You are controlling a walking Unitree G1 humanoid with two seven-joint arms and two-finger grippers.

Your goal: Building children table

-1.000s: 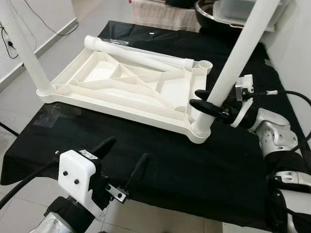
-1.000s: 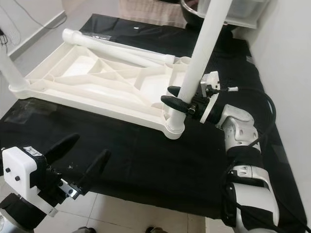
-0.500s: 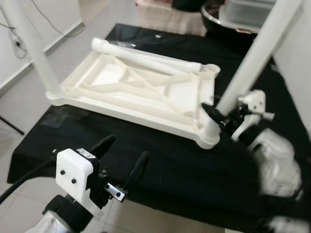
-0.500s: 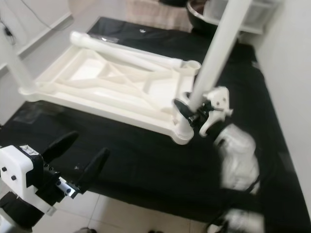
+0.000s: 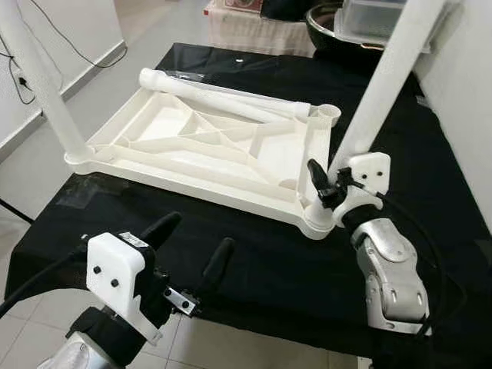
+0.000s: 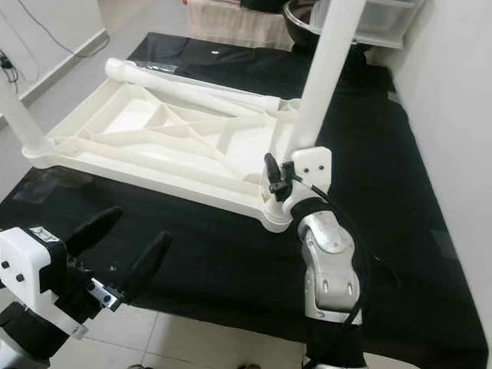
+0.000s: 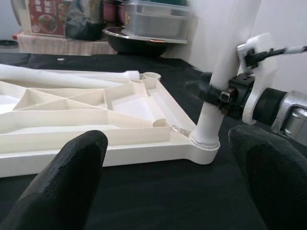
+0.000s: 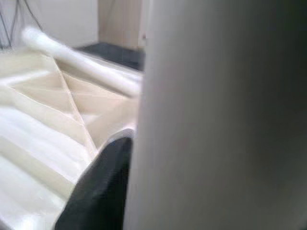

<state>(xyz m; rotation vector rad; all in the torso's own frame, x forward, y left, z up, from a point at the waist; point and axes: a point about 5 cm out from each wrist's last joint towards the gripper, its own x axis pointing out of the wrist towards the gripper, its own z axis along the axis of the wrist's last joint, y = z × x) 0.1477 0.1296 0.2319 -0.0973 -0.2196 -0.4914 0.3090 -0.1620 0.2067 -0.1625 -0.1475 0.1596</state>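
At the near right corner of the upturned tabletop, a white leg is seated in its corner socket and is clamped low down, just above the socket, by the right gripper. The leg's long axis runs up and away from the corner, standing upright, about square to the tabletop. A second leg is seen standing at the near left corner, and a loose leg lies along the tabletop's far edge, touching it, beside the far right socket, which looks unfilled. The left gripper is held off the near edge of the bench, apart from everything, its fingers spread wide with nothing between them. The right arm is judged far nearer the clamped leg, so pressing it home would fall to that arm.
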